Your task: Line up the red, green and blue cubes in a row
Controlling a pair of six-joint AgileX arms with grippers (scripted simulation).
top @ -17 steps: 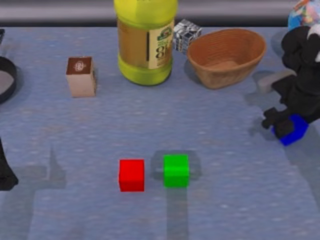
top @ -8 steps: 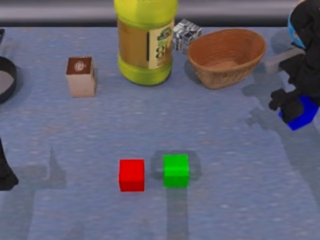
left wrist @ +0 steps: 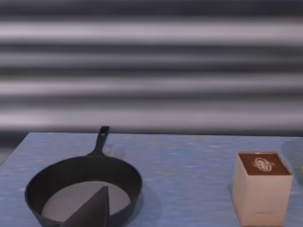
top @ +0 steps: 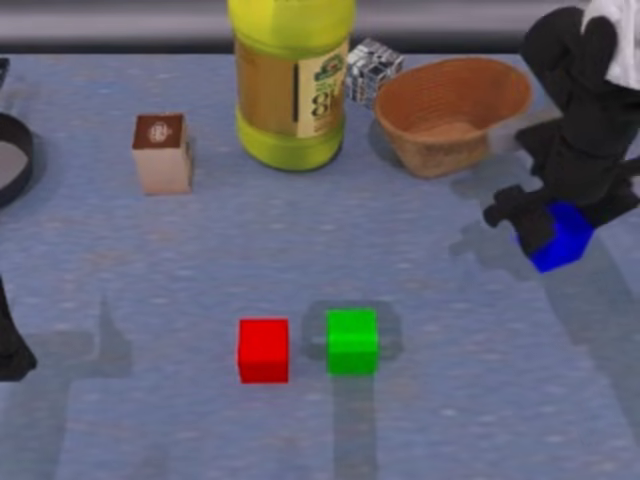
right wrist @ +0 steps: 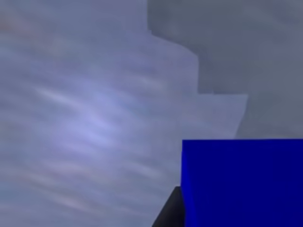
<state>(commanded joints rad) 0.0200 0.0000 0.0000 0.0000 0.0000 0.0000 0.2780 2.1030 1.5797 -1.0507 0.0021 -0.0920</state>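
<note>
The red cube (top: 263, 350) and the green cube (top: 353, 341) sit side by side on the blue table, a small gap between them, near the front centre. My right gripper (top: 545, 222) hangs above the right side of the table, shut on the blue cube (top: 562, 240), which is off the surface and casts a shadow to its left. The right wrist view shows that blue cube (right wrist: 241, 182) close up against one dark finger (right wrist: 171, 213). My left arm (top: 10, 350) is parked at the left edge, its gripper open and holding nothing.
A big yellow bottle (top: 292, 80), a beige block with a brown top (top: 161, 152), a silvery checkered cube (top: 372, 68) and a brown wicker basket (top: 455, 112) stand along the back. A black pan (left wrist: 83, 191) lies at the far left.
My right gripper has lifted the blue cube from the far right and carried it a little leftward, toward the basket's front. The red and green cubes and the left arm have not moved.
</note>
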